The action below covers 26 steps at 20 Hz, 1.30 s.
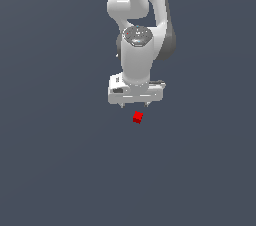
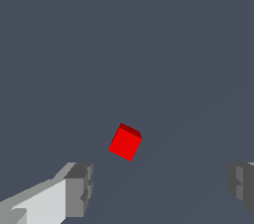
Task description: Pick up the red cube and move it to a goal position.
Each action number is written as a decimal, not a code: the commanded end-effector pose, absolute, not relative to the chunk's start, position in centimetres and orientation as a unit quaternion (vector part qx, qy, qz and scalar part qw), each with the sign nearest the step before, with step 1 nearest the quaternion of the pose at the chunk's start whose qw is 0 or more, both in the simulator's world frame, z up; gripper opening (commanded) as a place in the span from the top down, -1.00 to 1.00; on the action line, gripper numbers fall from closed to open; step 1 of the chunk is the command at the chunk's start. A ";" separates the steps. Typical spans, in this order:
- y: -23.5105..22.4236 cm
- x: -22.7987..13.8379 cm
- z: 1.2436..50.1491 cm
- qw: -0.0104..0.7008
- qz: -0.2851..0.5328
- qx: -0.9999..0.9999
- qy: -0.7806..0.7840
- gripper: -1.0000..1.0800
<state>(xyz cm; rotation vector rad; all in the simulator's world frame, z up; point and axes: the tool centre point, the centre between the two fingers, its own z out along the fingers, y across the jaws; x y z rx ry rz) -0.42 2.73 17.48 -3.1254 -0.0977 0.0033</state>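
We count one tiny bright red cube (image 1: 138,117) on the plain grey floor (image 1: 55,160) and one white arm. Its white gripper (image 1: 135,105) points down just beside the cube, jaws spread wide, gripping nothing, both grey fingertips (image 2: 79,189) apart from it.

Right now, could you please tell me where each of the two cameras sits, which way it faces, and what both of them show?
Exterior view: off the arm, apparently raised; its exact position cannot be told. It looks at the white arm with its gripper pointing down over the dark floor, the red cube just beyond.
Wrist view: on the wrist, looking out past the fingers, which stand wide apart, at the red cube ahead, not yet between them.
Shared: the red cube, the fingers and the floor.
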 end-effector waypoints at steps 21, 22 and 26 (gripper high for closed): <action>3.8 -2.5 8.7 0.002 0.000 -0.995 0.099 -0.92; 3.9 -2.7 7.9 0.002 0.000 -0.994 0.109 -0.92; 4.3 -3.1 5.4 0.001 0.000 -0.989 0.146 -0.92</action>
